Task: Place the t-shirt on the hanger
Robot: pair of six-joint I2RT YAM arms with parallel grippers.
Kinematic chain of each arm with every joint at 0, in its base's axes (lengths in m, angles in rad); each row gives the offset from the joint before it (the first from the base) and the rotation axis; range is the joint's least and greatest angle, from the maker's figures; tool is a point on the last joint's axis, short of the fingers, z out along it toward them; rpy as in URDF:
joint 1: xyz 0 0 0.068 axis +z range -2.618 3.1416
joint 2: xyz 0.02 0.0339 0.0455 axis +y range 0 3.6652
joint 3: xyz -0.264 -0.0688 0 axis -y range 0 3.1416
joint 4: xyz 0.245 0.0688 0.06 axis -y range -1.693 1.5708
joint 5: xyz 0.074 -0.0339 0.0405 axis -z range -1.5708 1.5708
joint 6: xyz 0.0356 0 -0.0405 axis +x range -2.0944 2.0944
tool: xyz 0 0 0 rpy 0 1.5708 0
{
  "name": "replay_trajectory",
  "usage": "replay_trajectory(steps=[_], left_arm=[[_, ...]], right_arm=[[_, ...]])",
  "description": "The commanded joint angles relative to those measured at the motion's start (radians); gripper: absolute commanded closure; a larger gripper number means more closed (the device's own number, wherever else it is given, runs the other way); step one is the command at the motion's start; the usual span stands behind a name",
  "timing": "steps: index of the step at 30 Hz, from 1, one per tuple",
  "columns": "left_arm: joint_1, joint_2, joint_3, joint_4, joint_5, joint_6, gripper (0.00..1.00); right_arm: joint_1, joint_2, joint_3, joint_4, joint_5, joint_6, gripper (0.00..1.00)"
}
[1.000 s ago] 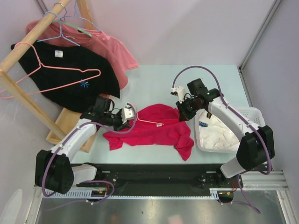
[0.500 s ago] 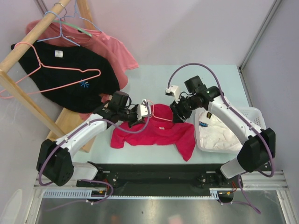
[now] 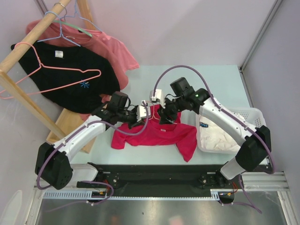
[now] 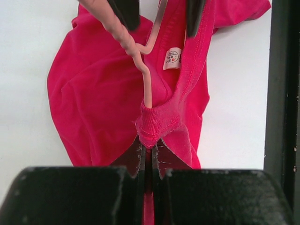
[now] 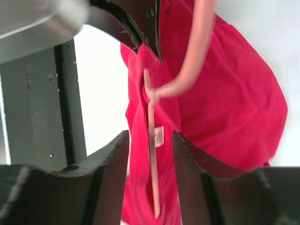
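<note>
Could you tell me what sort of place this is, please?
Likely a robotics lab set up for laundry: a rack with hung shirts, a basket of clothes, two arms at a table.

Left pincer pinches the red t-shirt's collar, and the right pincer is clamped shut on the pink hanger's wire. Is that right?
Not quite. The right pincer is open: in the right wrist view its jaws stand apart on either side of the hanger wire, not clamped on it. The left pincer does pinch the t-shirt collar.
</note>
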Motion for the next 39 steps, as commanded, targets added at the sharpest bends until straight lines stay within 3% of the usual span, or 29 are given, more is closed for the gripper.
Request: replay_trajectory(steps=[1, 5, 6, 7, 11, 18, 22, 25, 26, 27, 31, 33, 36, 39], left_arm=[[0.002, -0.066, 0.007, -0.001, 0.058, 0.015, 0.98], [0.017, -0.108, -0.030, -0.009, 0.075, 0.007, 0.97], [0.034, -0.111, -0.035, -0.012, 0.082, 0.003, 0.96], [0.043, -0.114, -0.036, -0.020, 0.090, 0.004, 0.95], [0.129, -0.126, -0.042, -0.064, 0.117, 0.018, 0.88], [0.342, -0.106, -0.018, -0.246, 0.148, 0.183, 0.77], [0.369, -0.120, 0.011, -0.264, 0.176, 0.184, 0.68], [0.372, -0.192, 0.053, -0.166, 0.230, -0.032, 0.62], [0.372, -0.216, 0.057, -0.061, 0.236, -0.209, 0.58], [0.372, -0.241, 0.062, -0.009, 0.240, -0.291, 0.50], [0.372, -0.420, 0.027, 0.218, 0.216, -0.678, 0.39], [0.372, -0.474, 0.014, 0.243, 0.185, -0.756, 0.27], [0.372, -0.540, 0.002, 0.264, 0.155, -0.862, 0.21], [0.370, -0.572, -0.045, 0.304, 0.168, -0.976, 0.22]], right_arm=[[0.014, 0.042, 0.030, 0.055, -0.037, -0.021, 0.62], [0.018, 0.059, 0.037, 0.055, -0.045, -0.016, 0.80], [0.018, 0.062, 0.040, 0.043, -0.043, -0.021, 0.93], [0.016, 0.061, 0.042, 0.038, -0.040, -0.021, 1.00], [-0.022, 0.016, 0.027, 0.045, -0.069, -0.001, 1.00], [-0.094, -0.058, 0.013, 0.044, -0.089, 0.023, 1.00], [-0.098, -0.078, 0.011, 0.052, -0.100, 0.051, 1.00], [-0.096, -0.081, 0.040, 0.061, -0.111, 0.102, 1.00], [-0.096, -0.081, 0.051, 0.055, -0.114, 0.135, 1.00], [-0.094, -0.082, 0.062, 0.053, -0.115, 0.152, 1.00], [-0.052, -0.097, 0.115, 0.052, -0.088, 0.230, 1.00], [-0.026, -0.108, 0.128, 0.058, -0.051, 0.261, 1.00], [-0.002, -0.107, 0.126, 0.099, 0.042, 0.354, 1.00], [-0.004, -0.073, 0.154, 0.144, 0.137, 0.503, 1.00]])
